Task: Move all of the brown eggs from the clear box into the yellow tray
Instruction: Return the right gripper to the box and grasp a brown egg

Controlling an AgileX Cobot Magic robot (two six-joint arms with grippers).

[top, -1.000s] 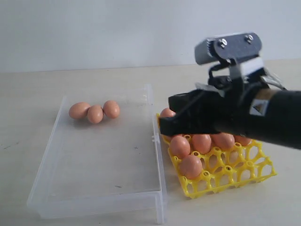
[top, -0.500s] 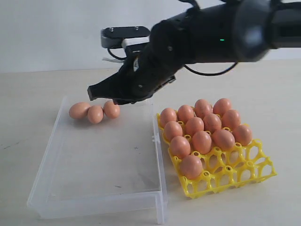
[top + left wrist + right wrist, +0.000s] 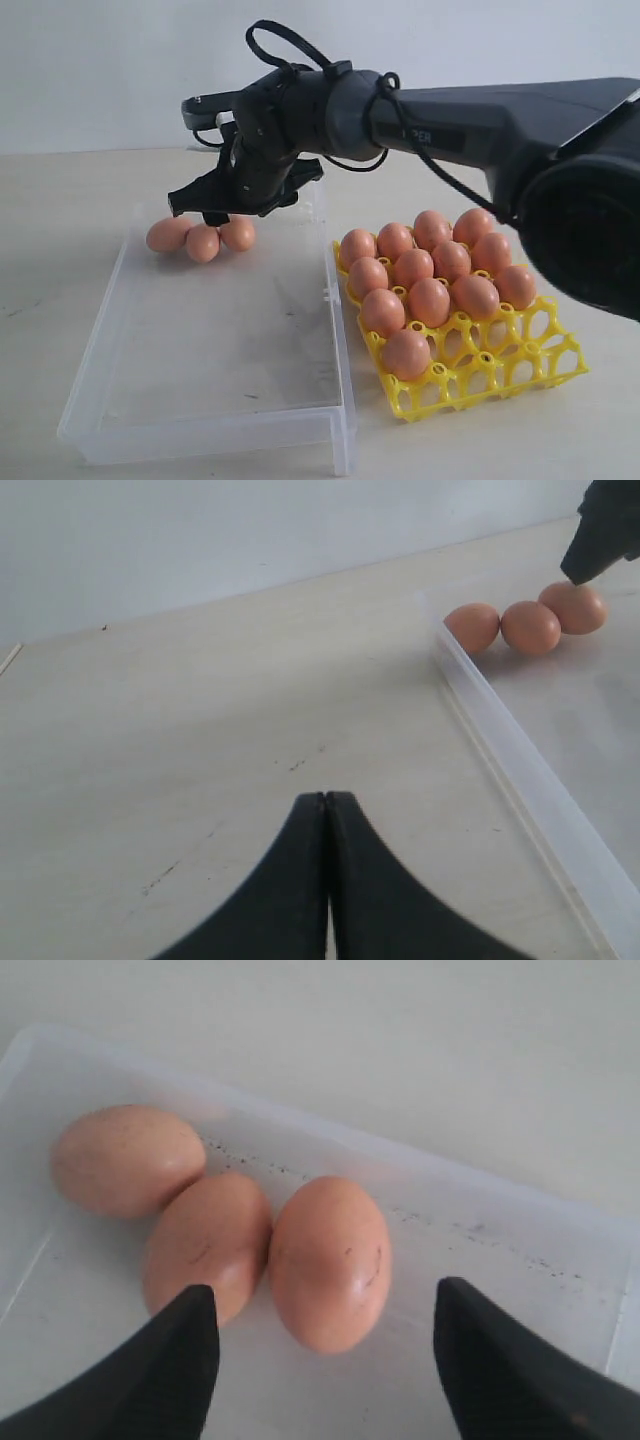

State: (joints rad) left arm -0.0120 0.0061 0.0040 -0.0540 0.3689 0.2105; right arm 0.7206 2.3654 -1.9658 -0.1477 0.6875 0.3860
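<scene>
Three brown eggs lie side by side at the far left end of the clear box. My right gripper hangs open just above them; in the right wrist view its fingertips stand either side of the rightmost egg, not touching it. The yellow tray stands right of the box with several brown eggs in its cups. My left gripper is shut and empty, low over the bare table left of the box; the three eggs show beyond it.
The box's near part holds nothing. The tray's front cups stand open. My right arm stretches across the scene above the tray. A pale wall backs the table.
My right arm has swung from over the yellow tray leftward across the box, and its open gripper now hangs over the three eggs. No egg has moved.
</scene>
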